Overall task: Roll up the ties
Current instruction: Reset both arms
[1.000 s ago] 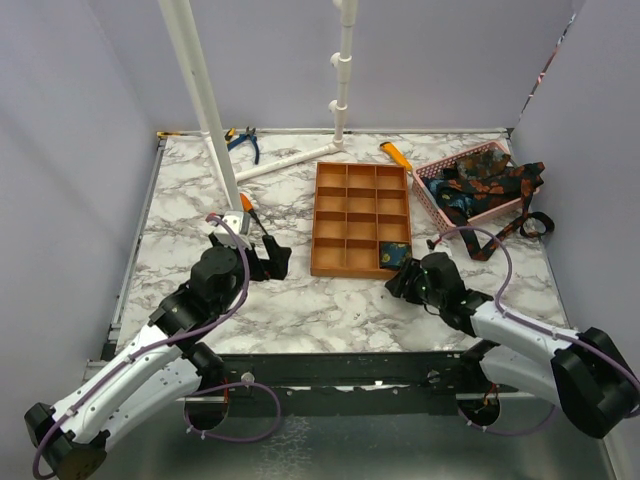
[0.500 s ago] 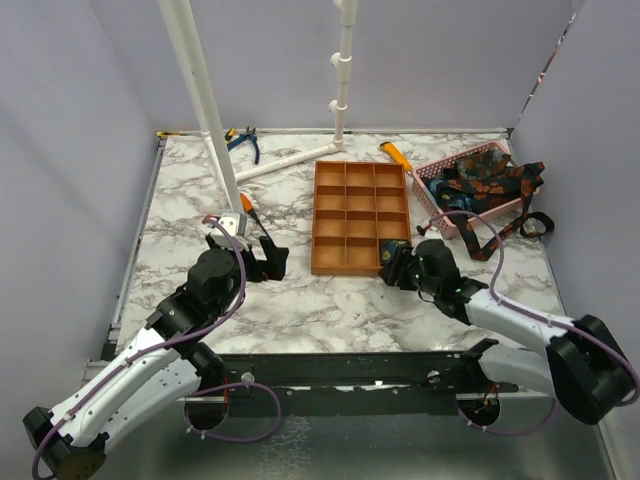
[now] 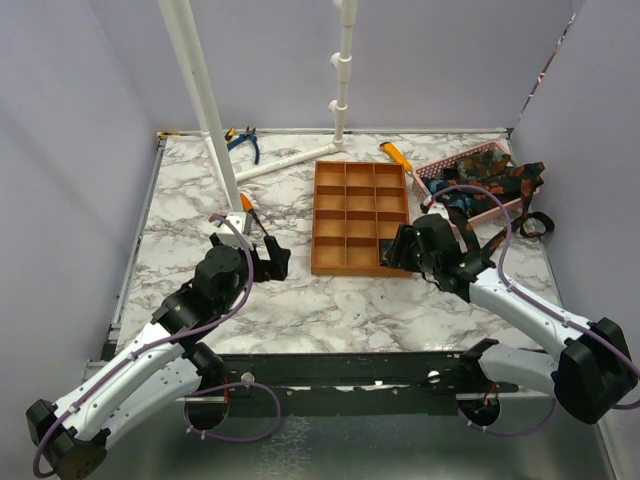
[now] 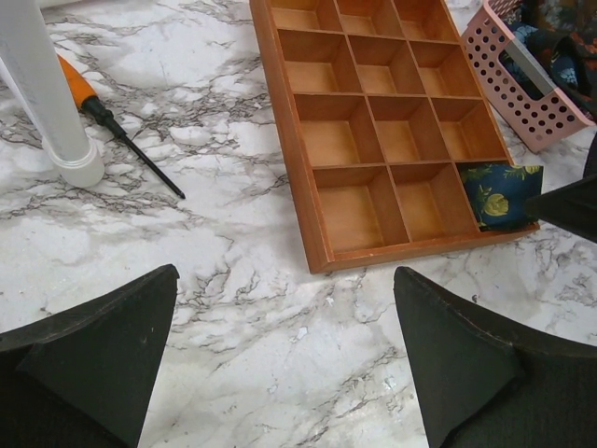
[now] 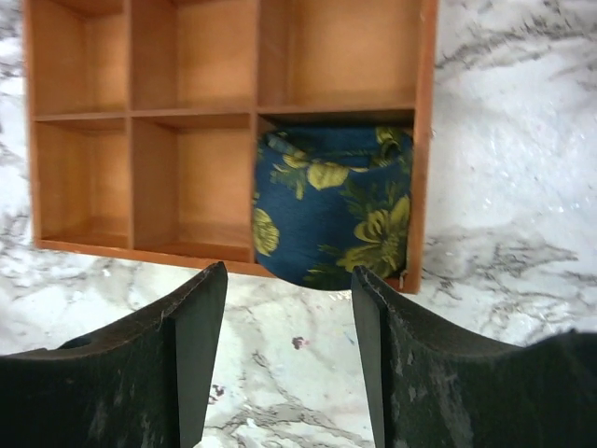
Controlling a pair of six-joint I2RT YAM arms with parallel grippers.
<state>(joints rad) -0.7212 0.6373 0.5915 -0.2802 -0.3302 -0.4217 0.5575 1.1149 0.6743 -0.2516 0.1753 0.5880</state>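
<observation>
A rolled navy tie with yellow flowers (image 5: 331, 201) sits in the near-right compartment of the orange tray (image 5: 149, 117); it also shows in the left wrist view (image 4: 499, 194). My right gripper (image 5: 289, 271) is open and empty, its jaws over the marble just in front of that compartment; in the top view (image 3: 397, 252) it hides the roll. More ties (image 3: 482, 178) lie heaped in the pink basket (image 3: 432, 195), and one hangs over its edge onto the table (image 3: 497, 235). My left gripper (image 3: 274, 258) is open and empty over bare marble left of the tray (image 4: 285, 273).
A white pipe stand (image 3: 200, 100) rises at the back left, its foot (image 4: 65, 154) beside an orange-handled screwdriver (image 4: 103, 112). Blue pliers (image 3: 243, 141) and an orange-handled tool (image 3: 397, 155) lie at the back. Grey walls close in both sides.
My right gripper has moved away from me, from the marble in front of the tray up to its near-right corner, now covering the rolled tie in the top view. The left arm barely shifted.
</observation>
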